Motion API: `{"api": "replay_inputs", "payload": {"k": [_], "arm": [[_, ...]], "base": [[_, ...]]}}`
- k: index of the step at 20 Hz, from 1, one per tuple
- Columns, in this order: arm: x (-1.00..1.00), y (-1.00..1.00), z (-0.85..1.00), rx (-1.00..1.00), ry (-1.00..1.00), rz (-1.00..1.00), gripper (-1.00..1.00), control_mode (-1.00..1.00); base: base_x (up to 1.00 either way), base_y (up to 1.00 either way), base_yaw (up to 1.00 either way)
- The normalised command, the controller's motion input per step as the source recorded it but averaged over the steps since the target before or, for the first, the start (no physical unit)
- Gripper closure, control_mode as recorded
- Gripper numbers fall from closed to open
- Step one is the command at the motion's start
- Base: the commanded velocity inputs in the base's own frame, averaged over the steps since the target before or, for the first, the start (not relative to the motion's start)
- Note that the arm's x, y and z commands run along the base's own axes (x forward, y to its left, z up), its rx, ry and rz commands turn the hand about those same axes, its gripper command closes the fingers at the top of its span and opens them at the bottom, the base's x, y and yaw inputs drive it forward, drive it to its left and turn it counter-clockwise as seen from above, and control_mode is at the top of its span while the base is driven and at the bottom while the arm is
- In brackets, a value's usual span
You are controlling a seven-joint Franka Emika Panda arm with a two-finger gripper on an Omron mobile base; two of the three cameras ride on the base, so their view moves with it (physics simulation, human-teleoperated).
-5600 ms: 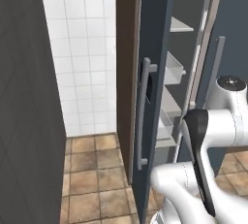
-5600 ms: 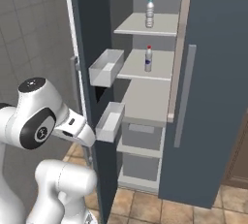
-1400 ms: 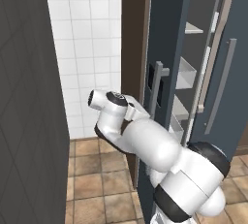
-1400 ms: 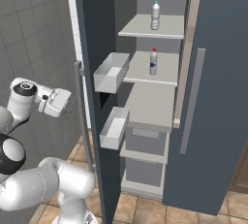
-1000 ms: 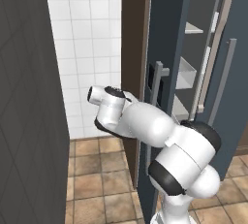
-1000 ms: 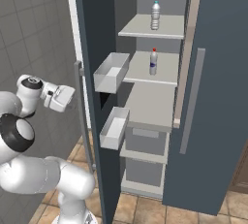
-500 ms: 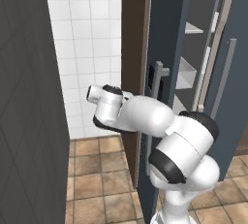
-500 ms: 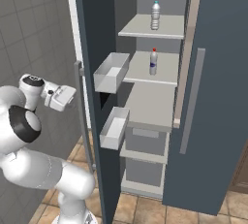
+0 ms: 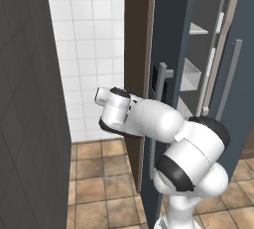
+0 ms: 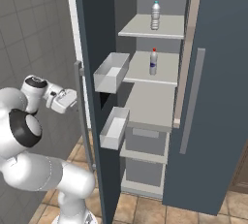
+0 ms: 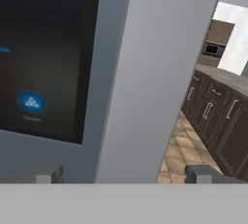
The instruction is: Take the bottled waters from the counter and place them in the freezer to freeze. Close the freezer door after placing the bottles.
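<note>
Creeping my gripper [image 10: 72,100], fingers spread wide and empty, closer to the freezer door [image 10: 94,39] handle [image 10: 82,116], with both bottled waters [image 10: 155,15] shelved, I judge closing remains.

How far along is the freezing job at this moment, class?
Done: both bottles stand on freezer shelves, the teal-capped bottle on the upper one, the red-capped bottle on the one below. In hand: the open, empty claw sits at the outer face of the freezer door, beside its bar handle. Left: the door stands wide open and must be closed.
</note>
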Motion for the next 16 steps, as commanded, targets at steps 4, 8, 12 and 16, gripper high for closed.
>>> {"api": "replay_inputs", "payload": {"k": [4, 8, 12, 16], "arm": [[0.21, -0.26, 0.00, 0.01, 0.15, 0.00, -1.00, -1.00], [0.29, -0.32, 0.00, 0.02, 0.19, 0.00, -1.00, -1.00], [0.00, -0.44, 0.06, 0.07, 0.14, 0.00, -1.00, -1.00], [0.00, -0.71, 0.22, 0.18, 0.14, 0.04, -1.00, -1.00]], "base": [[0.00, 0.00, 0.00], [0.00, 0.00, 0.00], [0.00, 0.00, 0.00], [0.00, 0.00, 0.00]]}}
